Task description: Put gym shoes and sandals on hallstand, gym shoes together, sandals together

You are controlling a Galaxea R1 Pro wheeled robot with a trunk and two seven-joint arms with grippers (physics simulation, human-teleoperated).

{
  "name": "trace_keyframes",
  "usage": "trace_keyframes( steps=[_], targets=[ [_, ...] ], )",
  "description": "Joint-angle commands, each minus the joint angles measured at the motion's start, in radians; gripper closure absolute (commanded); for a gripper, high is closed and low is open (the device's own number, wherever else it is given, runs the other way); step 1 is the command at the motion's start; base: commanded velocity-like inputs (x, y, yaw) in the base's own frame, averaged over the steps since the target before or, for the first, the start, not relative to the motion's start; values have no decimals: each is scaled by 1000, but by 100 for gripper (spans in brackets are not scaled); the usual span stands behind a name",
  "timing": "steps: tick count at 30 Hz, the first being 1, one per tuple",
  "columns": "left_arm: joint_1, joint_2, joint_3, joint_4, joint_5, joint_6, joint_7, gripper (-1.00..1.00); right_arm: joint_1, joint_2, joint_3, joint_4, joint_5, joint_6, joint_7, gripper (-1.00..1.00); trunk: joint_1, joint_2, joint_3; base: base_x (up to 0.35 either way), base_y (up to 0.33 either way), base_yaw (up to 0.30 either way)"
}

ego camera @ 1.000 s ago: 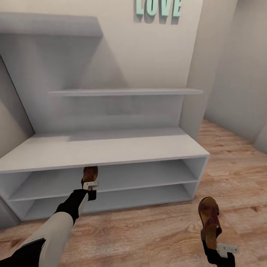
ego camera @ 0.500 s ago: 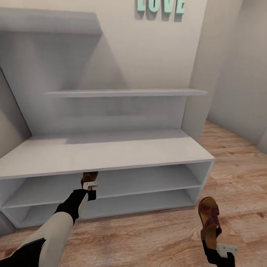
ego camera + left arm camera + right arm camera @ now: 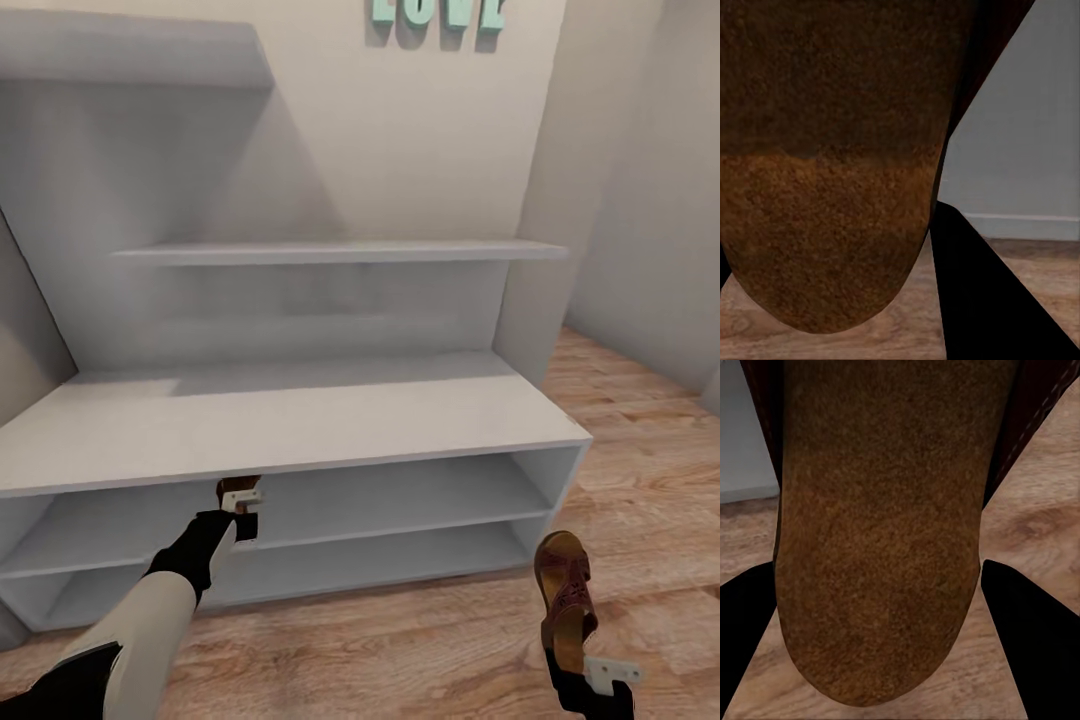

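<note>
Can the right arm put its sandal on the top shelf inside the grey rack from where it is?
Probably yes. The right gripper holds its sandal over the floor, just in front of the hallstand. The upper shelf opening near it looks free, with nothing between.

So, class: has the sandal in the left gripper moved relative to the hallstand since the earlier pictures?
Yes. The sandal has gone further in under the hallstand's top board; less of it shows.
</note>
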Motion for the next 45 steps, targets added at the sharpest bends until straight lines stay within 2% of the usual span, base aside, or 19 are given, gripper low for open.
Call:
trace_keyframes(
  steps=[1, 18, 31, 32, 45],
  targets=[
    [0, 0, 7, -2, -13, 6, -5, 100, -1, 0, -7, 1, -2, -3, 9, 100, 0, 0, -1, 106, 0, 0],
    [-1, 16, 10, -2, -7, 7, -5, 100, -1, 0, -7, 1, -2, -3, 9, 100, 0, 0, -1, 59, 47, 0],
    [0, 18, 7, -2, -5, 0, -8, 100, -1, 0, -7, 1, -2, -3, 9, 100, 0, 0, -1, 38, 43, 0],
    [0, 18, 8, -2, -5, 0, -5, -100, -1, 0, -7, 1, -2, -3, 9, 100, 0, 0, -1, 1, 1, 0],
    [0, 23, 9, -2, -5, 0, -2, -100, -1, 0, -7, 1, -2, -3, 9, 100, 0, 0, -1, -16, 11, 0]
  ],
)
